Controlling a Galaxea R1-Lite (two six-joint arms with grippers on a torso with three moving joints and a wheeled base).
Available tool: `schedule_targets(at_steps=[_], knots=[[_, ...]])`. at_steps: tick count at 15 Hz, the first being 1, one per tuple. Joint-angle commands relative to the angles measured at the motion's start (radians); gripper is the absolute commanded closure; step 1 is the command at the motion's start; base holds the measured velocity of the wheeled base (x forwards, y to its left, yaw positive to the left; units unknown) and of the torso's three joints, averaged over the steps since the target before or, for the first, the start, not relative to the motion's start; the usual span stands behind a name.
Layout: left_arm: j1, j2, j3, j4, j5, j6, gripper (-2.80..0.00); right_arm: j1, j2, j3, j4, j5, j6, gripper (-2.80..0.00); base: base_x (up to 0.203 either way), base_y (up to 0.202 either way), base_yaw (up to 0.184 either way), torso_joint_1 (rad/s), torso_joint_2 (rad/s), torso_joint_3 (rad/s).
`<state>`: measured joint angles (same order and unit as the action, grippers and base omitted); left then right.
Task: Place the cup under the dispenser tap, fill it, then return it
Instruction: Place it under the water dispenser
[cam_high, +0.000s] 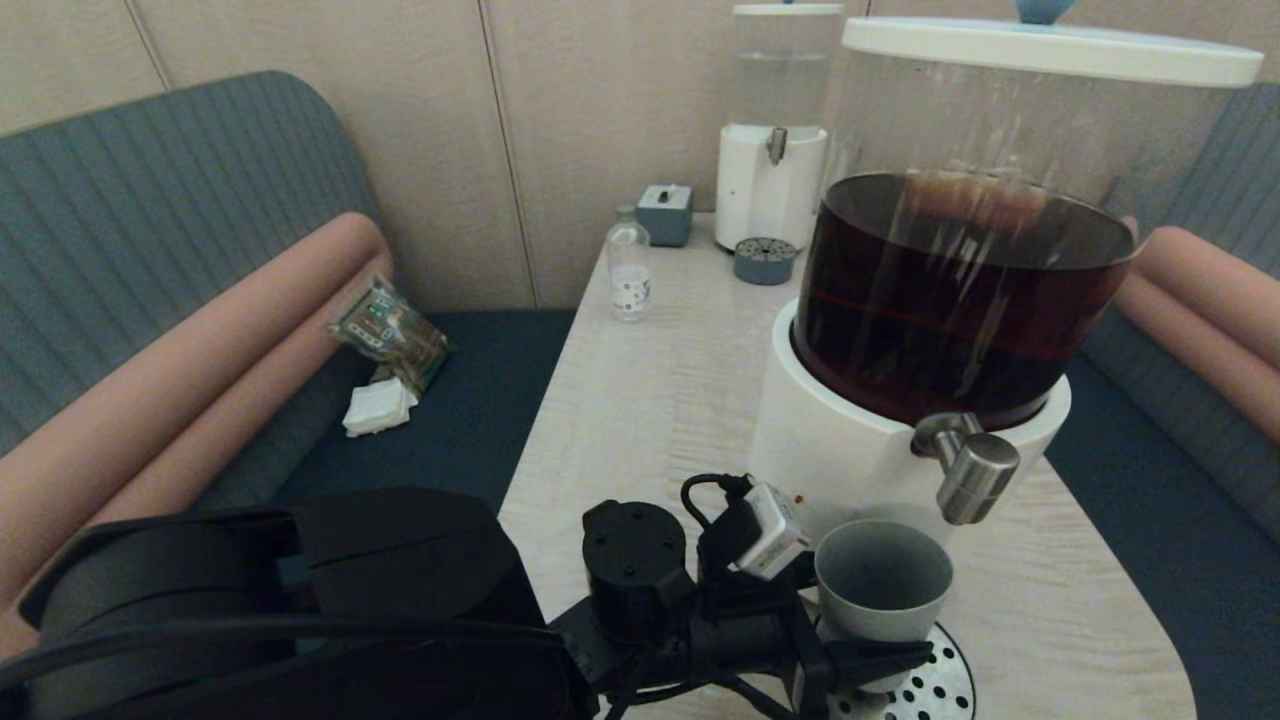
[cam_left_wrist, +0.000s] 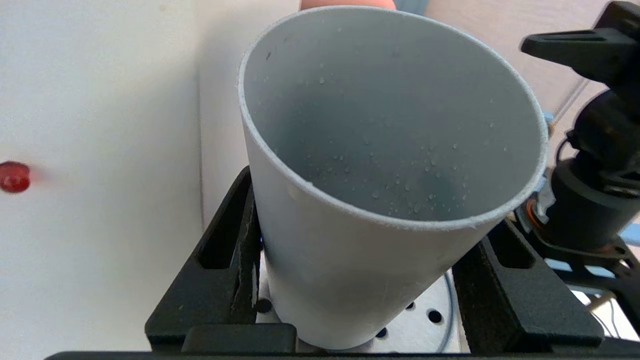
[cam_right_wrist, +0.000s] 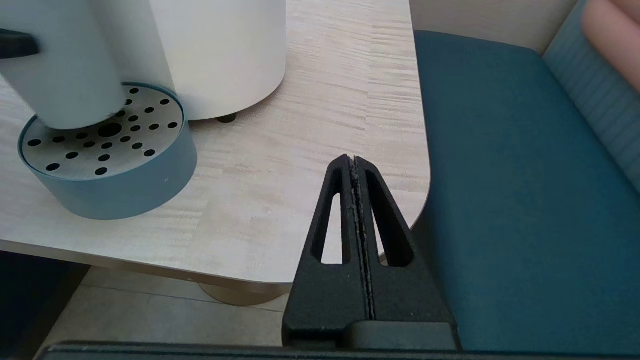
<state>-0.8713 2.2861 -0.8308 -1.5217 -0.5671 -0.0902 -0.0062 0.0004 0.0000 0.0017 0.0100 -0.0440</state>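
While bottle (cam_high: 629, 268) label (perhaps dotted) blurs, left gripper (cam_high: 850, 640) clamps cup (cam_high: 882, 580).

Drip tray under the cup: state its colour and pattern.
Blue-grey wall, steel top with round holes: drip tray, clearest in the right wrist view.

- pale wood-grain table (cam_high: 640, 400) carries big dark-liquid dispenser (cam_high: 900, 440); perforated drip tray (cam_right_wrist: 107, 155) just beside its base
- far end: smaller dispenser (cam_high: 770, 180); second drip tray (cam_high: 765, 260); clear bottle (cam_high: 630, 265); small grey-blue box (cam_high: 665, 213)
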Motion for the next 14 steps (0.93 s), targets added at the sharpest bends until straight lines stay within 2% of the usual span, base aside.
schedule_targets(at_steps=[1,14], knots=[[-0.005,0.016,-0.019,-0.008,-0.001,-0.004,0.0,0.0,-0.003,0.009,0.0,0.001,0.0,0.0,0.0,0.0,0.0,0.0,0.0,0.0],[-0.024,0.058,-0.054,-0.008,0.018,-0.003,0.0,0.0,-0.003,0.009,0.0,0.001,0.0,0.0,0.0,0.0,0.0,0.0,0.0,0.0]])
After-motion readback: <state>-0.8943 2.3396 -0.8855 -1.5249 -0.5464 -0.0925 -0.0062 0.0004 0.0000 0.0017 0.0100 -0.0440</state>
